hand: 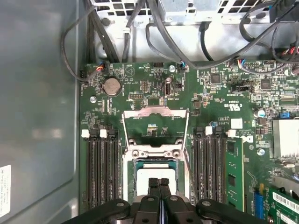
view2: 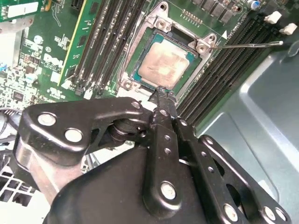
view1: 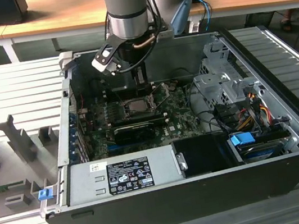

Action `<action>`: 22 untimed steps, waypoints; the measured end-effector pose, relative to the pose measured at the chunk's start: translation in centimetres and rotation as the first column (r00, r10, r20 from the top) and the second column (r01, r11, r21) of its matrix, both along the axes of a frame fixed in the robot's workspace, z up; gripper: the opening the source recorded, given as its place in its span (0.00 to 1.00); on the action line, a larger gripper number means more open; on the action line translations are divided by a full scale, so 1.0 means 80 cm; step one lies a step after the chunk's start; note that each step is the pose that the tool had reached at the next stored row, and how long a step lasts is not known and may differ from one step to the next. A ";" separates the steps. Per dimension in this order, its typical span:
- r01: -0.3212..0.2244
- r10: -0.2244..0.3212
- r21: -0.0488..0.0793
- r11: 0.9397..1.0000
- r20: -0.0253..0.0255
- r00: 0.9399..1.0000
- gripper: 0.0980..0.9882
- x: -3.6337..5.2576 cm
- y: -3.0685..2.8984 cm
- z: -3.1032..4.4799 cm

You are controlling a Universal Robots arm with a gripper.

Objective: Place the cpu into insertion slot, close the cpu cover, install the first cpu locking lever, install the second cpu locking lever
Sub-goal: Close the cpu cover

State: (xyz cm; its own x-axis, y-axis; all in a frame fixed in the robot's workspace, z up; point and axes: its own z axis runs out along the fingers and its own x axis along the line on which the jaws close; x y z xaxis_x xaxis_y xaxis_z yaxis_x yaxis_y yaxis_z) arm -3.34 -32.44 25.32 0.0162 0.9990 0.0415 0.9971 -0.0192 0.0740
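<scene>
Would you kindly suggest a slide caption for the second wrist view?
Shut gripper hovers at the rim of the slot, cpu seated inside.

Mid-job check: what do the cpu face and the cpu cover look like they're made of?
The cpu: probably metal, with a dull, matte silvery-beige face carrying smudgy patches. The cpu cover: seemingly thin sheet metal, silver-grey, with a pale sheen along its narrow frame bars and green board showing through the cut-out.
</scene>
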 end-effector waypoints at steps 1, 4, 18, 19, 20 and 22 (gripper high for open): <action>0.000 0.000 0.000 1.000 0.000 1.000 0.01 0.004 0.0000 0.0002; 0.000 0.000 0.000 1.000 -0.001 1.000 0.01 0.007 0.0003 0.0067; 0.000 0.000 0.000 1.000 -0.002 1.000 0.01 0.023 0.0005 0.0085; 0.000 0.000 0.000 1.000 -0.002 1.000 0.01 0.024 0.0006 0.0085; 0.000 0.000 0.000 1.000 -0.002 1.000 0.01 0.025 0.0006 0.0085; 0.000 0.000 0.000 1.000 -0.003 1.000 0.01 0.028 0.0006 0.0085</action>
